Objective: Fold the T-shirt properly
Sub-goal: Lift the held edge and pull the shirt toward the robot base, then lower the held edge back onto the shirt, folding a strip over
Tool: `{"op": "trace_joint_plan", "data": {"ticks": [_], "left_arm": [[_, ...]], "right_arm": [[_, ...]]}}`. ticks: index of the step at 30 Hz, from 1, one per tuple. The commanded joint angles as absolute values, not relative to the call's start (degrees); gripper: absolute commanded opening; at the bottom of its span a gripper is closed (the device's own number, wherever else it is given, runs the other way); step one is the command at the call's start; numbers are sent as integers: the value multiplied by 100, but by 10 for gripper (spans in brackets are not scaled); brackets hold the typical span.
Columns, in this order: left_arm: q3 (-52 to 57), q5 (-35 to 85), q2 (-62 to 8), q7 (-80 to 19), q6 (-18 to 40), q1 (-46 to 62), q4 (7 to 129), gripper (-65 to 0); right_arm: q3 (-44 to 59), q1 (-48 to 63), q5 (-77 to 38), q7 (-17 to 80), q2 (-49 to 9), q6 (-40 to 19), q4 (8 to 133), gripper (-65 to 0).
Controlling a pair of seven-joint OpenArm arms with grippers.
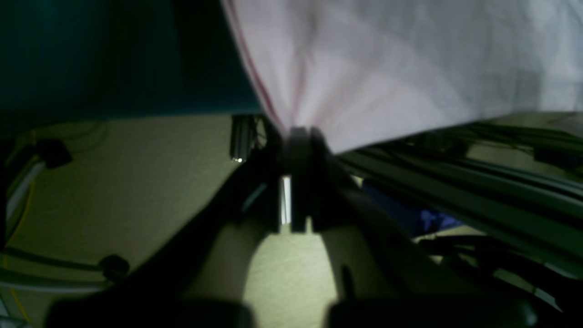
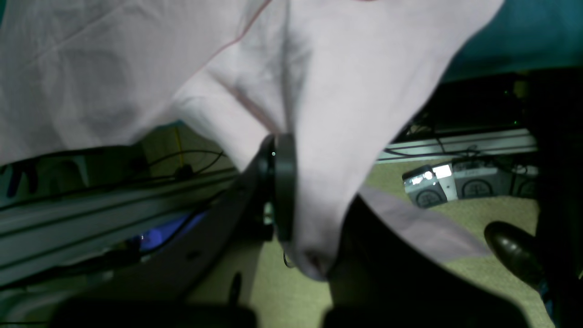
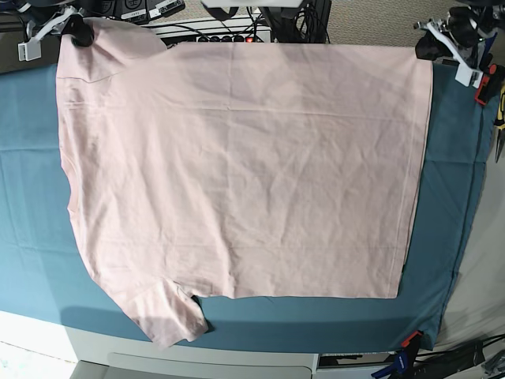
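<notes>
Both pincers clamp the T-shirt (image 3: 237, 174)'s far edge.
Your overhead and wrist views show left gripper (image 1: 300, 134) and right gripper (image 2: 284, 150) pinching cloth (overhead: hem right, sleeves left).

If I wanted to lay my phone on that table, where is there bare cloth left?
The T-shirt covers most of the teal table cloth. Bare cloth shows in a strip along the left edge, a narrower strip right of the shirt's hem, and a band under its lower edge. The top corners are crowded: the left gripper and right gripper pinch the shirt there.
</notes>
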State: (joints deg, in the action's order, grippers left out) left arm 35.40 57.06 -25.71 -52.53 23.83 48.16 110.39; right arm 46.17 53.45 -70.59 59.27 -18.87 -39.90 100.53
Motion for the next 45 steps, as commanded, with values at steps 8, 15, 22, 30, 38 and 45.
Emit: {"op": "trace_joint_plan", "data": {"ticks": [8, 15, 22, 30, 38, 45], "left_arm": [[3769, 5776, -2578, -5214, 2412, 5196, 11242, -650], [3769, 5898, -2521, -5282, 2556, 5369, 11242, -650], [3769, 5918, -2521, -5301, 2558, 5527, 11242, -650], [3769, 5922, -2521, -5290, 2561, 5540, 11242, -650], [3769, 6119, -2462, -5186, 2821, 5293, 11244, -650], [3769, 6136, -2462, -5140, 2821, 4777, 11242, -650]], "right_arm": [[4700, 5734, -7264, 6077, -1973, -4000, 10125, -650], [4840, 5826, -7260, 6152, -2003, -4000, 10125, -650], [5266, 5830, -7264, 6265, -2003, -4000, 10125, -650], [5297, 5848, -7328, 6259, -2001, -4000, 10125, -650], [5299, 5553, -7758, 6294, -1999, -4000, 10125, -650], [5295, 4768, -7754, 6274, -1984, -4000, 10125, -650]]}}
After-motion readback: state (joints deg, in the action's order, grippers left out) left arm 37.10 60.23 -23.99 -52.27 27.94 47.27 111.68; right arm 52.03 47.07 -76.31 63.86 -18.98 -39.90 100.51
